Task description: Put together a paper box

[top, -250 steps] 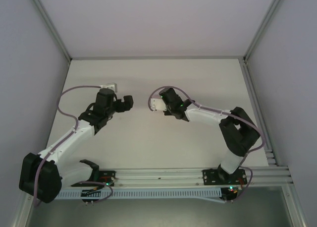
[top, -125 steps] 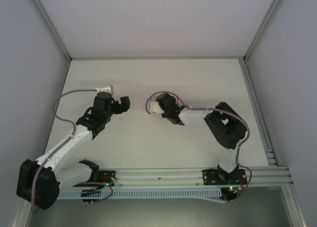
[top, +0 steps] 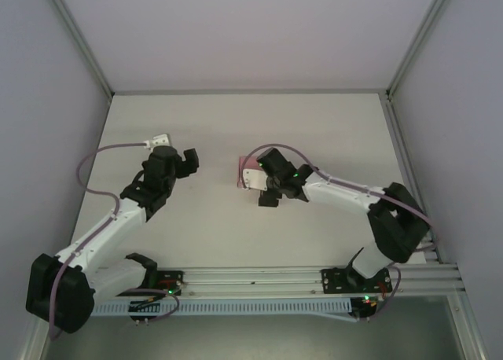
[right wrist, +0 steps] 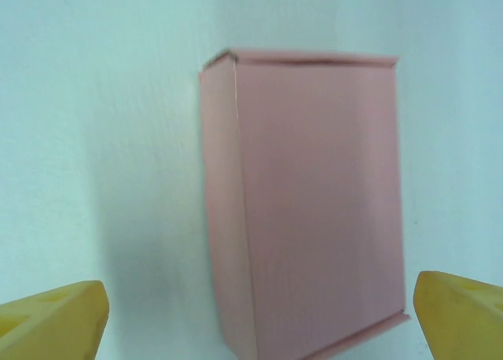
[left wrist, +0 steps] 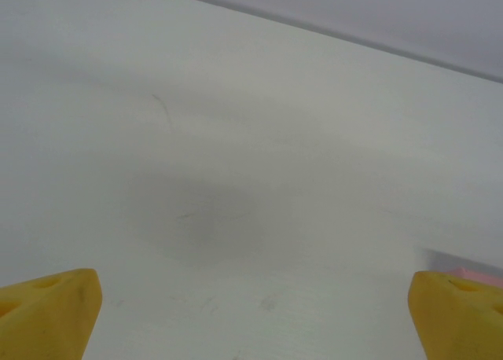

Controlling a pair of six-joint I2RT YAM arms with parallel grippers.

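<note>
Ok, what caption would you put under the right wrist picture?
Pink box lying on the table, just ahead of the open right gripper.

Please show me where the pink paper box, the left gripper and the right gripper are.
paper box (right wrist: 314, 195): right wrist view, middle of its broad pink face.
left gripper (left wrist: 253, 305): left wrist view, midway between its yellow fingertips.
right gripper (right wrist: 259, 313): right wrist view, midway between its yellow fingertips.
</note>
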